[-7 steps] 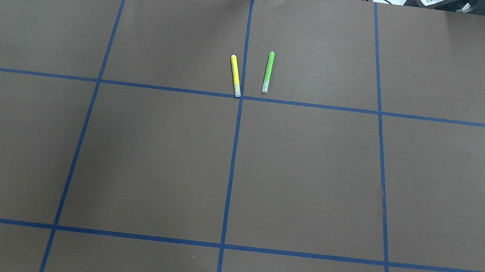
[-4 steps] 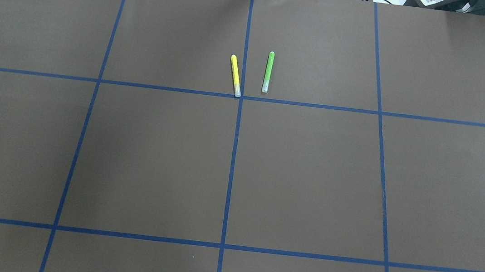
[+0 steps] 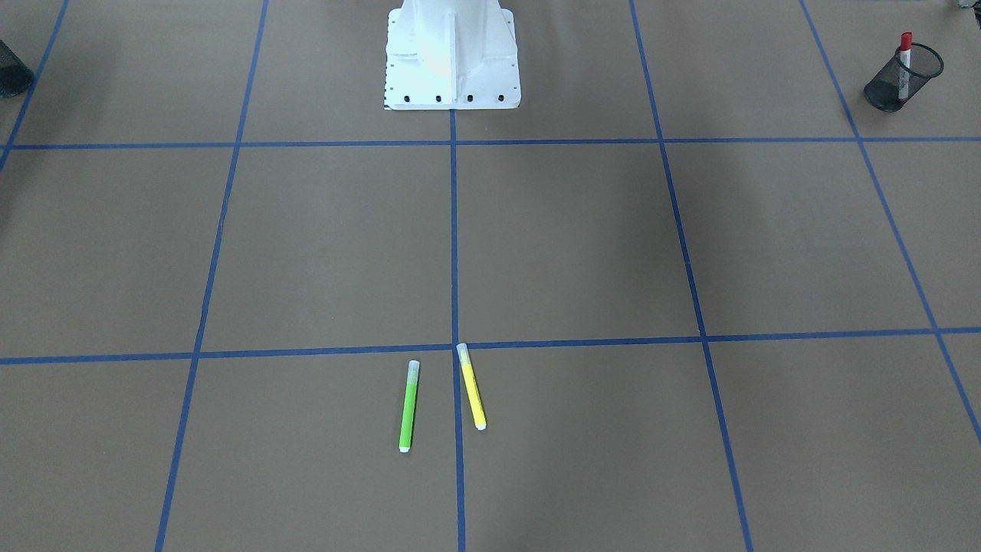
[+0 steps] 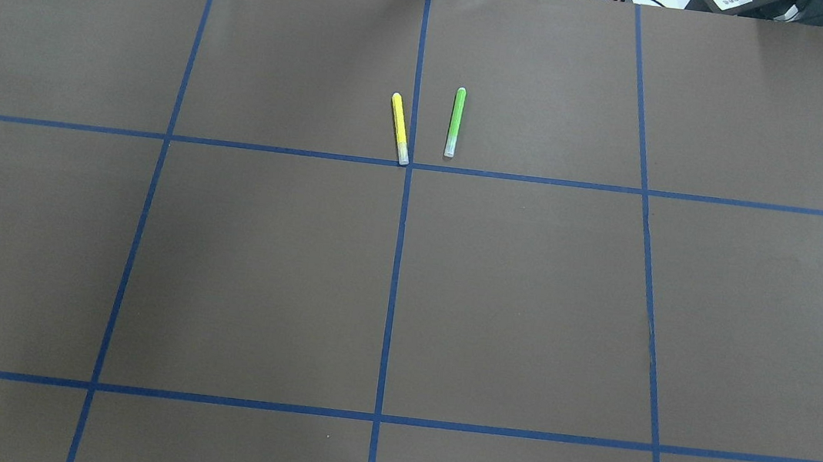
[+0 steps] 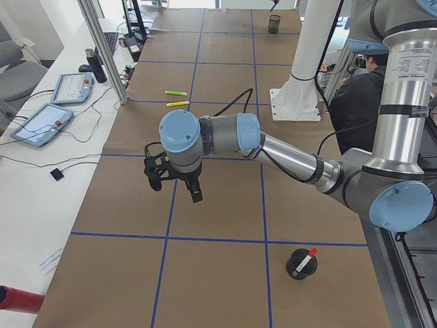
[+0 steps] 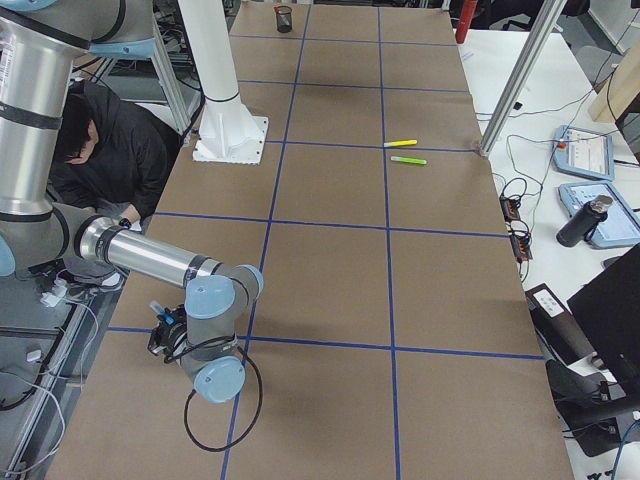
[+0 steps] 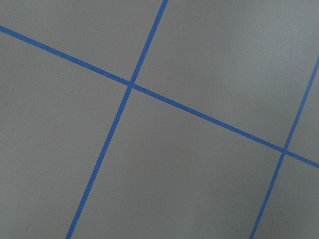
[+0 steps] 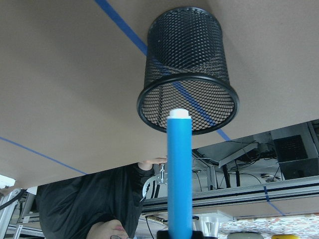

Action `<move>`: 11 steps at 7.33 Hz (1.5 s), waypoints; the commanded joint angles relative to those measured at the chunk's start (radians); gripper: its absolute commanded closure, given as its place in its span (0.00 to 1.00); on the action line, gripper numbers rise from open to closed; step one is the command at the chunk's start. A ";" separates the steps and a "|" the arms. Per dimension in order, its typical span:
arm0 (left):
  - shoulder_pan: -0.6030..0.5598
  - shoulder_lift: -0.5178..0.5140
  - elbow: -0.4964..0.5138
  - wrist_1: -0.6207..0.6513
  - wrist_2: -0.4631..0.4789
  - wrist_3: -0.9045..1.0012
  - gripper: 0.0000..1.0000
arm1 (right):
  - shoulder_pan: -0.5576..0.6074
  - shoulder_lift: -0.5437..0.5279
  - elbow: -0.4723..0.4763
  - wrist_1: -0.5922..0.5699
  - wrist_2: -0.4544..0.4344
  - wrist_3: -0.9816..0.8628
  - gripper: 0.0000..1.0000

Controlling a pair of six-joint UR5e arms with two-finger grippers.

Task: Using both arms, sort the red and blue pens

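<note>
Right arm (image 6: 150, 262) reaches in from the left, bent low, with its gripper (image 6: 163, 338) near the robot-side edge of the table (image 6: 330, 280); it holds a blue pen. Yellow marker (image 6: 400, 143) and green marker (image 6: 408, 160) lie flat, just beside each other, well apart from the arm. Mesh cup (image 6: 284, 18) at far end. White pedestal (image 6: 228, 130). Person (image 6: 105, 150) in black beside table.

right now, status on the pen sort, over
Right end effector holds blue pen over mesh cup. Left end effector open and empty. Red pen in other cup. Nothing blocking the drop.
</note>
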 commanded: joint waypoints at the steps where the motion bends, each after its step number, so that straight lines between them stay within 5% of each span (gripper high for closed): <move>1: 0.001 0.001 0.004 -0.003 0.000 -0.002 0.00 | 0.000 -0.005 -0.035 -0.022 0.034 -0.021 1.00; 2: 0.001 0.001 0.005 -0.003 0.000 -0.002 0.00 | 0.000 -0.005 -0.047 -0.022 0.034 -0.021 1.00; 3: 0.001 -0.001 0.005 -0.001 0.000 -0.004 0.00 | 0.000 -0.008 -0.067 -0.024 0.034 -0.038 0.61; 4: 0.001 -0.001 0.007 -0.003 0.000 -0.004 0.00 | 0.000 -0.022 -0.070 -0.027 0.034 -0.060 0.04; 8: 0.001 -0.002 0.013 -0.004 -0.002 -0.010 0.00 | 0.000 -0.011 -0.067 -0.019 0.031 -0.063 0.00; 11: 0.027 -0.008 0.048 -0.023 -0.005 -0.045 0.00 | 0.001 0.125 -0.064 0.135 0.013 0.079 0.00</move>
